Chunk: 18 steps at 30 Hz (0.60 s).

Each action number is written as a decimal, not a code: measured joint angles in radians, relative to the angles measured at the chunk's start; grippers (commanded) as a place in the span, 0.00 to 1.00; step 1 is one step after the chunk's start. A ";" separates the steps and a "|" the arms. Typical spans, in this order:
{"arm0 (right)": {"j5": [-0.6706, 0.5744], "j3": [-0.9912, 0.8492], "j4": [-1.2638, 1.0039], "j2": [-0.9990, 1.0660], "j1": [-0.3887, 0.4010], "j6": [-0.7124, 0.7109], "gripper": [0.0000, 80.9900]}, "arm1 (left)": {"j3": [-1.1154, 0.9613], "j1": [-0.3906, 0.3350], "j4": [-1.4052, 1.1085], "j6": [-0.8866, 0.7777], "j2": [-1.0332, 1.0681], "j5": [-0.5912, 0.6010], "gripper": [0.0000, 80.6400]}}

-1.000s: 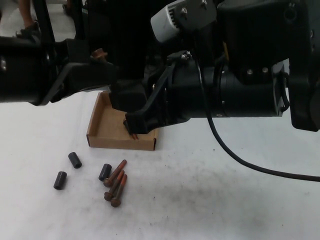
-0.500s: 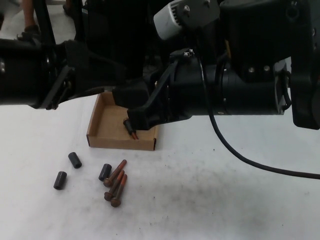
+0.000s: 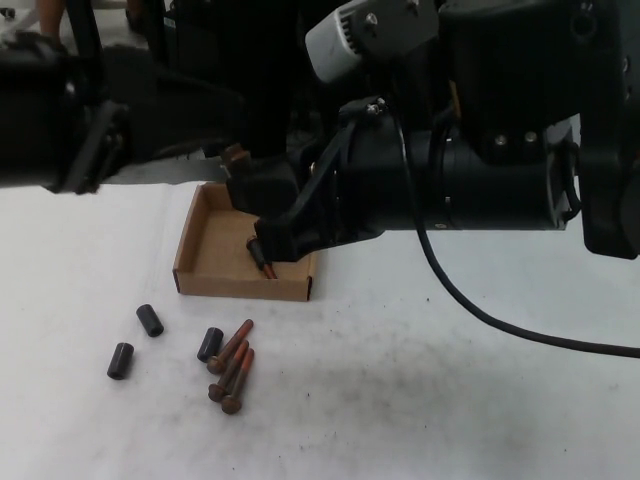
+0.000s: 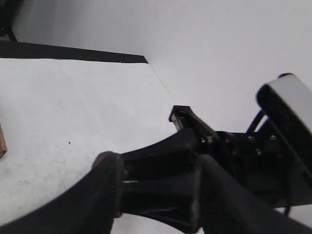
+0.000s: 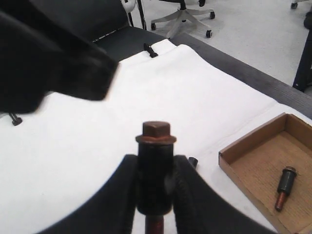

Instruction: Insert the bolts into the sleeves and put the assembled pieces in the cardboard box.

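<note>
A white tabletop (image 3: pixel 430 410), scuffed grey in places, carries the work. Beyond its dark edge, the right wrist view shows a pale floor (image 5: pixel 243 34) with office chairs (image 5: pixel 183 17).

The cardboard box (image 3: pixel 240 283) sits toward the far side of the tabletop. In the right wrist view, one assembled piece (image 5: pixel 284 185) lies on the box's bottom. In front of the box lie three loose sleeves (image 3: pixel 150 320) and three loose bolts (image 3: pixel 231 366), with one sleeve just beside the bolts.

The right gripper (image 5: pixel 155 168) is clamped on a sleeve (image 5: pixel 155 192) that stands upright between its fingers. A bolt (image 5: pixel 156 132) is seated in the sleeve, head on top. The left gripper (image 4: pixel 153 165) has its fingers spread apart and hangs above the tabletop.

In the high view, both arms cover the far tabletop and the right part of the box. A dark piece (image 3: pixel 262 255) shows at the box's near side, but it cannot be told whether it is held or lying there. The lower end of the held bolt is cut off by the frame edge.
</note>
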 measured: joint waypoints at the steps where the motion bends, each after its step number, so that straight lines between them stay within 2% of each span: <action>1: 0.003 -0.003 0.000 0.013 -0.003 -0.004 0.00 | 0.000 0.000 0.000 0.000 -0.018 0.000 0.51; 5: 0.003 -0.049 0.004 0.108 -0.035 -0.003 0.00 | 0.000 0.000 0.085 0.041 -0.158 -0.052 0.48; 7: -0.002 -0.133 0.017 0.216 -0.076 0.030 0.00 | 0.000 0.000 0.182 0.105 -0.215 -0.152 0.47; 11: -0.004 -0.212 0.049 0.296 -0.105 0.046 0.00 | 0.000 0.000 0.308 0.143 -0.326 -0.286 0.47; 18: -0.020 -0.498 0.184 0.571 -0.166 0.066 0.00 | 0.000 0.000 0.406 0.153 -0.454 -0.379 0.47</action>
